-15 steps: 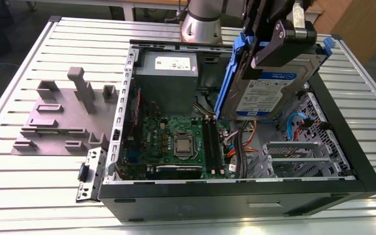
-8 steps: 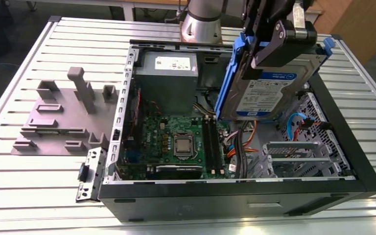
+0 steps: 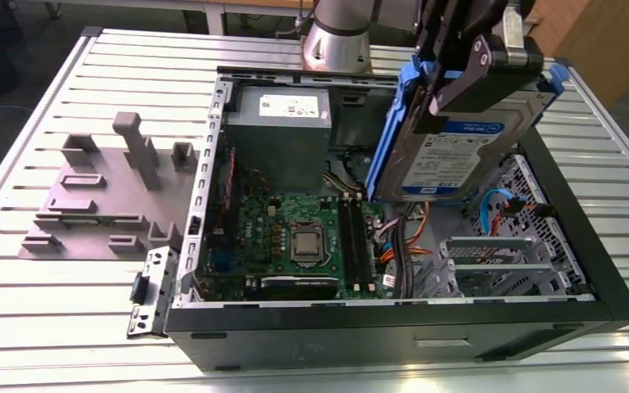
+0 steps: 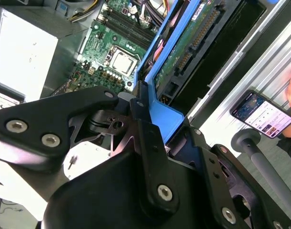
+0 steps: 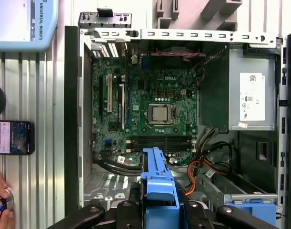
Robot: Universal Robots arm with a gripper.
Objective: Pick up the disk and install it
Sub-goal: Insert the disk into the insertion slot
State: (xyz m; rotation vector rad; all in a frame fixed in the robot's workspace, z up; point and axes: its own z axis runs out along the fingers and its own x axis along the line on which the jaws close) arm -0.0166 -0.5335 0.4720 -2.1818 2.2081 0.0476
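A: What's in the case?

B: The case (image 3: 380,332) lies open on its side on the slatted table (image 3: 52,311). On its floor sits the green board (image 3: 282,213) with a chip (image 3: 305,244) in the middle. The grey supply (image 3: 279,131), white sticker up, fills the far end. A metal cage (image 3: 500,266) stands in the near corner on the exterior view's right. Orange and grey cables (image 3: 402,246) run between board and cage.

A: And the disk?

B: The disk (image 3: 451,155) hangs in the air over the case, above the strip between board and cage. I cannot tell whether its lower edge touches anything.

A: Which way does it point?

B: It is nearly on end. Its long axis runs steeply up and down, with the top leaning toward the exterior view's right. The labelled face is turned to the exterior camera. The second wrist view shows the green underside and the connector end aimed down into the case. Blue rails follow both long edges.

A: Jaws?

B: The gripper (image 3: 462,82) is clamped on the disk's upper end. In the second wrist view a black finger (image 4: 152,143) presses the blue rail there.

A: Anything outside the case?

B: A grey fixture (image 3: 107,196) stands on the table at the exterior view's left. In the first wrist view a phone (image 5: 12,137) lies beside the case, with a hand (image 5: 0,191) near it.
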